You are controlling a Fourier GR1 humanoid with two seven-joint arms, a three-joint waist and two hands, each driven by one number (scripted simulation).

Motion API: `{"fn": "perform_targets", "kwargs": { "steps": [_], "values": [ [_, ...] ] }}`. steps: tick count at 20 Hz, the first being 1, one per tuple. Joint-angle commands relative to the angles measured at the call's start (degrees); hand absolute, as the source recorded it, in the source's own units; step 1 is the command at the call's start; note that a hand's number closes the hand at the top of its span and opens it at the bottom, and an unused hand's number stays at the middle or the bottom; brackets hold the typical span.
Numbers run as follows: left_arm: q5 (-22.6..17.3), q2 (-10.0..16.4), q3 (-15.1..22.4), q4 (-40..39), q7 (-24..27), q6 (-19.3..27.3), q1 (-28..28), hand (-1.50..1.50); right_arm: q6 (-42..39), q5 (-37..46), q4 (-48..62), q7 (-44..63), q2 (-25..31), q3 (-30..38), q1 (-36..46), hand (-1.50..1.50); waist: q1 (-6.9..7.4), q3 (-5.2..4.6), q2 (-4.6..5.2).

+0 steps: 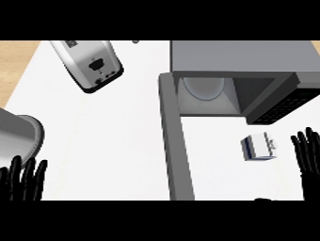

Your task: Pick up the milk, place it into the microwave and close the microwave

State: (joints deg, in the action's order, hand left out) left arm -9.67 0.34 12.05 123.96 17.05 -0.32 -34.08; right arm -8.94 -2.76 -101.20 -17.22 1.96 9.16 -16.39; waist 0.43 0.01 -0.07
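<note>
Both wide and empty: left robot hand (20, 186) rests; move right robot hand (316, 174) left, closing around milk (259, 148) sides.

Milk carton (259, 148) near open microwave (246, 59)

Palm of left hand (15, 181) off-frame

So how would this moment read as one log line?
milk: on counter, not picked up | microwave: door open | right hand: open, beside milk, apart | left hand: open, lower left
</note>
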Motion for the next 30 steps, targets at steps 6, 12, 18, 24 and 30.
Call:
{"fn": "perform_targets", "kwargs": {
  "steps": [6, 12, 18, 24, 30],
  "values": [
    [1.0, 0.0, 1.9, 0.2, 2.4, 0.0, -2.8, -1.5, 6.3, 5.1, 21.1, -13.5, -1.5, 4.2, 6.9, -1.5, 0.02, 0.06, 0.12],
    [1.3, 0.2, 3.1, -0.4, 7.0, -1.3, -7.6, -1.5, 4.2, 0.8, 34.6, -17.9, 4.9, 10.7, 13.0, -1.5, 0.29, 0.06, 0.08],
    [-1.5, 1.9, 0.8, -3.3, 10.6, -3.9, -8.6, -1.5, 9.0, 5.3, 47.8, -25.0, 3.9, 9.1, 20.3, -1.5, 0.4, 0.04, 0.1],
    [-3.1, 3.4, 0.9, 1.0, 11.4, -4.6, -13.2, -1.5, 7.7, 3.5, 57.7, -33.0, 5.9, 11.2, 23.5, -1.5, 0.26, 0.03, 0.04],
    [-4.8, 4.2, -2.0, -2.9, 11.1, -5.3, -9.7, -1.5, 6.7, 5.2, 74.4, -45.6, 9.0, 12.6, 27.2, -1.5, 0.43, 0.09, 0.21]
  ]
}}
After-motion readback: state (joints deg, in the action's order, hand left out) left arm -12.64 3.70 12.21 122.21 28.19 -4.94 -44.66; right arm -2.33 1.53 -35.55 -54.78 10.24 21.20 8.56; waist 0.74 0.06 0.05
